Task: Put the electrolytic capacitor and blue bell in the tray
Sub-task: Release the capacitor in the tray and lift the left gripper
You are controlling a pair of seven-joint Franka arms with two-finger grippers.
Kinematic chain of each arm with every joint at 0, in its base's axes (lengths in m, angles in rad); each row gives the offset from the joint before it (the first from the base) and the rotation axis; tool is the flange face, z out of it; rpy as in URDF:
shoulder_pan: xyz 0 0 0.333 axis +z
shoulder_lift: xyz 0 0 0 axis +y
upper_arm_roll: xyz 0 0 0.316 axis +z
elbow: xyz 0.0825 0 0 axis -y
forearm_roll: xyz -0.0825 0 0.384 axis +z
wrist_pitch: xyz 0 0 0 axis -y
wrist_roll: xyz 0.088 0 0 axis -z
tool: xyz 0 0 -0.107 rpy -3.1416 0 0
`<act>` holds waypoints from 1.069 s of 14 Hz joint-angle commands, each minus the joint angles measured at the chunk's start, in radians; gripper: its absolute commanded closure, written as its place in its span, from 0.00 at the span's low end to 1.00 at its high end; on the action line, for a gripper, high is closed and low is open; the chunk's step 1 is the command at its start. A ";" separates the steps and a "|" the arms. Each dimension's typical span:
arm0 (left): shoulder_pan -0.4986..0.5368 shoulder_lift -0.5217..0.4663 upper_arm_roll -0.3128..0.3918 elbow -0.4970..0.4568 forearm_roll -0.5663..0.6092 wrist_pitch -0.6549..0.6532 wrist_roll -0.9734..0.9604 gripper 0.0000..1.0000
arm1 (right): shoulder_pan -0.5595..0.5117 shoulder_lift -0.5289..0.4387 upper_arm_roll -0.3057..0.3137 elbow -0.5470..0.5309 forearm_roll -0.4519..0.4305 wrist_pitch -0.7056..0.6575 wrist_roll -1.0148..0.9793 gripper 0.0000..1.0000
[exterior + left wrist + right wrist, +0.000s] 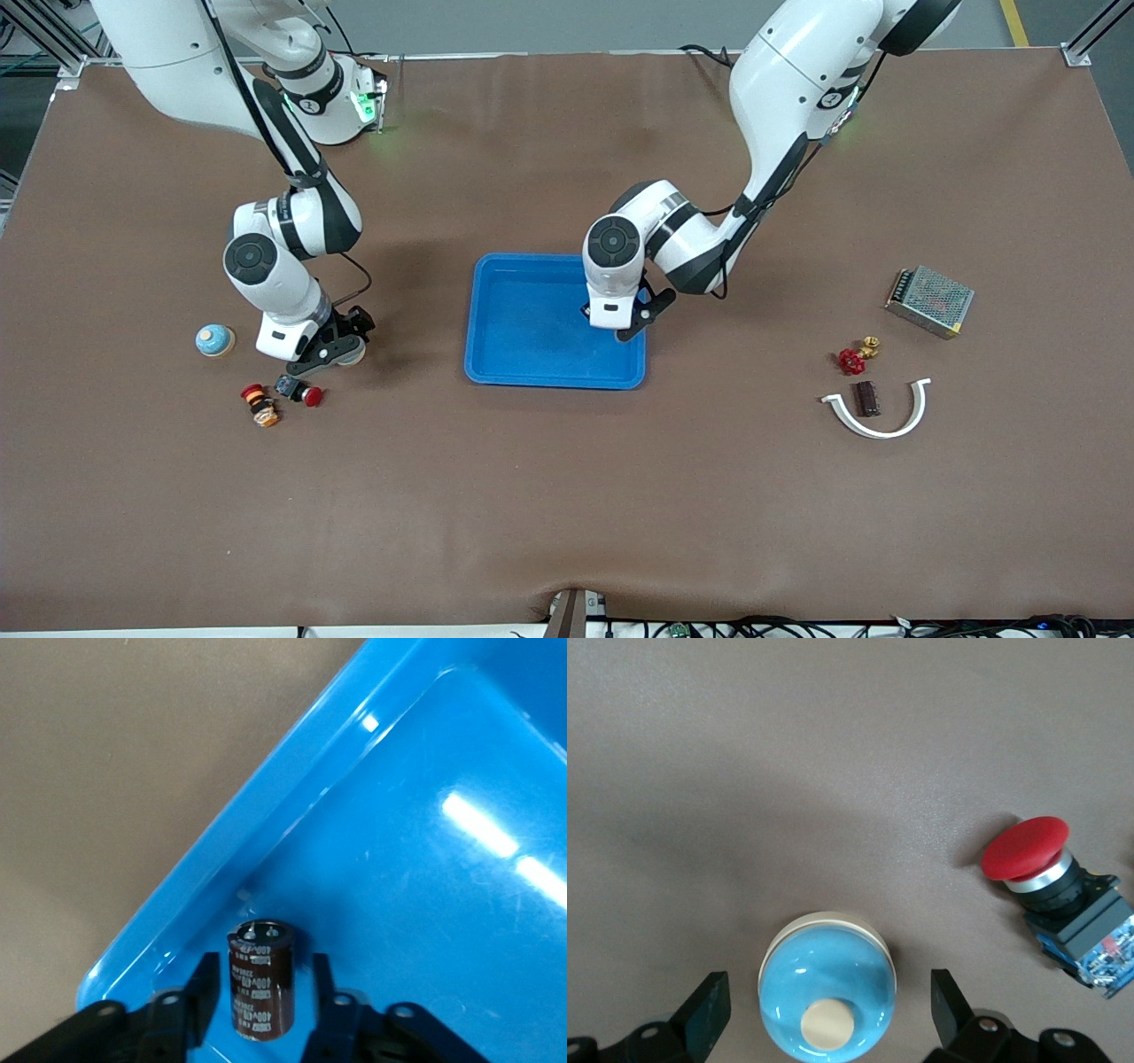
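Observation:
The bright blue tray (532,328) lies mid-table. My left gripper (625,330) hangs low inside it near the rim at the left arm's end. In the left wrist view (264,966) it is open. The dark brown electrolytic capacitor (261,983) rests on the tray floor (425,904) between the fingers, with a gap on each side. My right gripper (341,350) is low over the table, open in its wrist view (828,985), with a blue bell (833,966) with a cream button between the fingers, untouched. Another blue bell (214,339) sits toward the right arm's end.
A red push button (301,391) (1028,850) and a small orange-red part (260,405) lie nearer the camera than the right gripper. At the left arm's end are a metal power supply (929,300), a red valve (852,361) and a white curved piece (838,406).

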 commanded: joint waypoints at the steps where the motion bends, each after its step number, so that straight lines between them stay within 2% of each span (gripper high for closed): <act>1: 0.001 -0.016 0.005 0.020 0.009 -0.024 -0.017 0.00 | 0.003 0.009 -0.001 -0.005 -0.007 0.015 -0.003 0.00; 7: 0.078 -0.140 0.013 0.028 0.021 -0.124 0.009 0.00 | 0.001 0.018 -0.001 -0.003 -0.007 0.023 -0.004 0.00; 11: 0.167 -0.162 0.015 0.029 0.023 -0.130 0.080 0.00 | 0.001 0.020 -0.001 -0.003 -0.007 0.032 -0.004 0.00; 12: 0.187 -0.163 0.015 0.029 0.023 -0.131 0.088 0.00 | 0.001 0.026 -0.001 -0.001 -0.007 0.032 -0.004 0.02; 15: 0.246 -0.178 0.015 0.034 0.024 -0.160 0.100 0.00 | 0.003 0.029 -0.001 0.000 -0.007 0.040 -0.004 0.22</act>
